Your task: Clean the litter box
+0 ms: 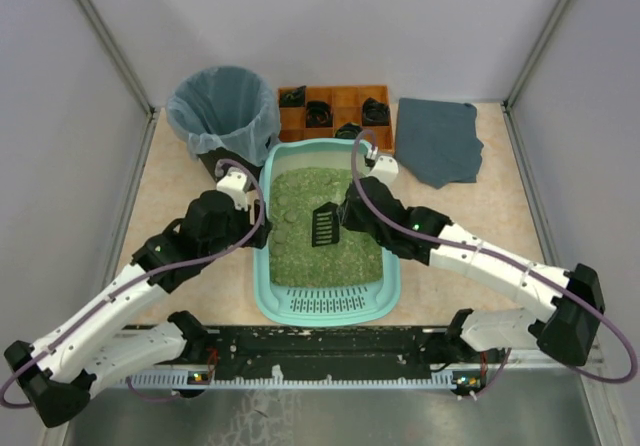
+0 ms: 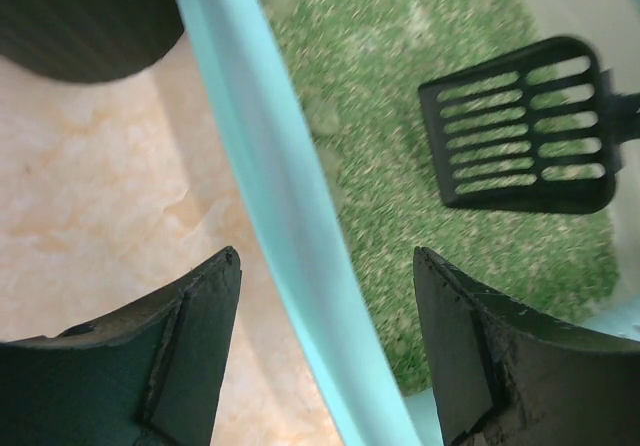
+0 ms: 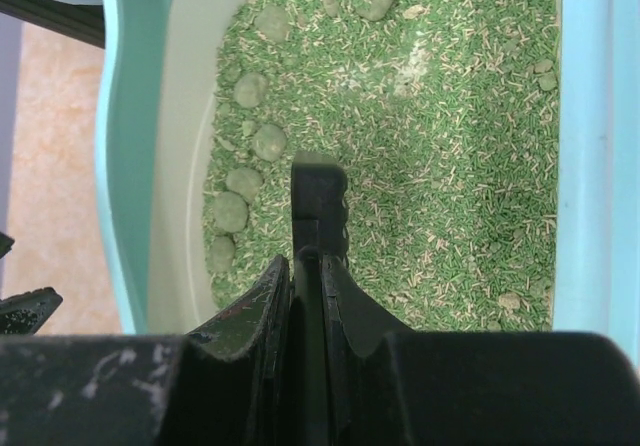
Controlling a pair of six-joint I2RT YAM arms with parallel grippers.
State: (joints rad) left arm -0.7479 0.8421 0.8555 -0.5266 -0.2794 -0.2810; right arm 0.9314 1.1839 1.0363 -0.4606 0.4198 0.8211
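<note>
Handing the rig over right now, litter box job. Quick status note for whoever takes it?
Left gripper: open, jaws either side of the litter box left rim, not clamped on it.
Right gripper: shut on the handle of the black scoop, which is over the litter; the blade looks empty.
Litter box: mid-table between the arms. Bin with bag stands behind its left corner.
Done: scoop is in hand.
Left: clumps lie in the litter, mostly along the left wall. Scoop them out, presumably into the bin.
</note>
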